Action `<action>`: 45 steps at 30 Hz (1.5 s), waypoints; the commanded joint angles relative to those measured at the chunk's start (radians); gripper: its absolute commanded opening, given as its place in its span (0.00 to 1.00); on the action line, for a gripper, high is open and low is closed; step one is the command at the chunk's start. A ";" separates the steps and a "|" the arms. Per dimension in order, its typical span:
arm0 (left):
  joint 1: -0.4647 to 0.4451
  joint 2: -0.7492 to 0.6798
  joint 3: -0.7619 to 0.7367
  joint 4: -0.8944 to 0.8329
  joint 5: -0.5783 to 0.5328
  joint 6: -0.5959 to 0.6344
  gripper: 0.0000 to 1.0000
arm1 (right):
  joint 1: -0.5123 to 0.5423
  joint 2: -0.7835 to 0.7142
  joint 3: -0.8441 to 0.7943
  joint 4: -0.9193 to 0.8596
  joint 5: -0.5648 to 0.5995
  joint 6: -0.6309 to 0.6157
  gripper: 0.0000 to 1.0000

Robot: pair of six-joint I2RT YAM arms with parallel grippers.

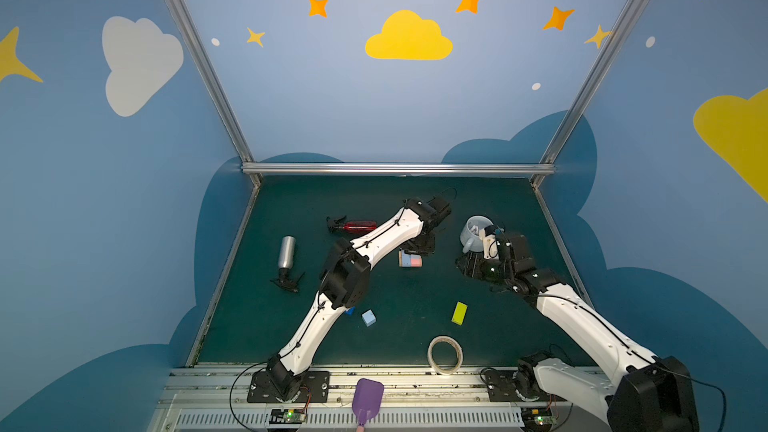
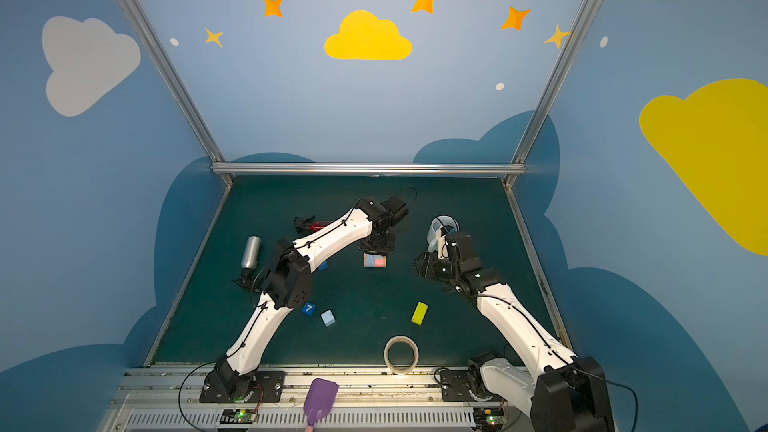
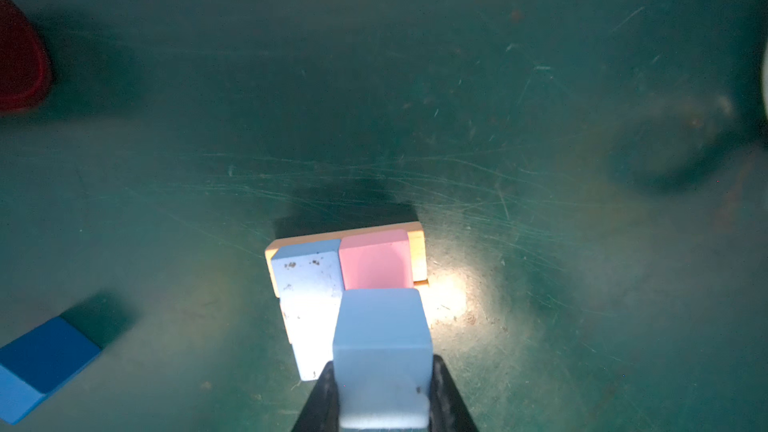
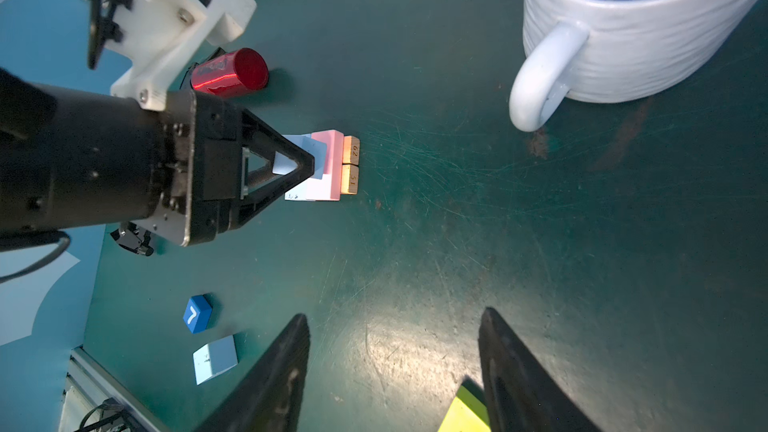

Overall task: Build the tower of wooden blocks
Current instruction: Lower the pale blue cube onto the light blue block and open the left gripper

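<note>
Light-blue cube (image 3: 381, 338) clamped in left hand (image 3: 382, 365) over tower (image 3: 374, 259); right hand (image 4: 395, 315) spread, empty.

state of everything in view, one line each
left jaws, shut on small light-blue wooden cube
right jaws, open, empty
pink flat block and light-blue flat block, stacked on orange wooden blocks
dark blue "7" cube, loose
second light-blue cube, loose
yellow-green flat block, lying loose
red plastic bottle, on its side
silver metal bottle, on its side
white ceramic mug, upright
tape roll, lying flat
</note>
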 commanded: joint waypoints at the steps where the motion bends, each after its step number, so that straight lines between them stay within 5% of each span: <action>1: 0.008 0.026 0.028 -0.029 -0.004 -0.015 0.17 | -0.006 0.010 -0.015 0.002 -0.010 -0.005 0.63; 45: 0.020 0.051 0.041 -0.022 0.027 -0.048 0.30 | -0.009 0.040 -0.043 0.031 -0.028 0.008 0.63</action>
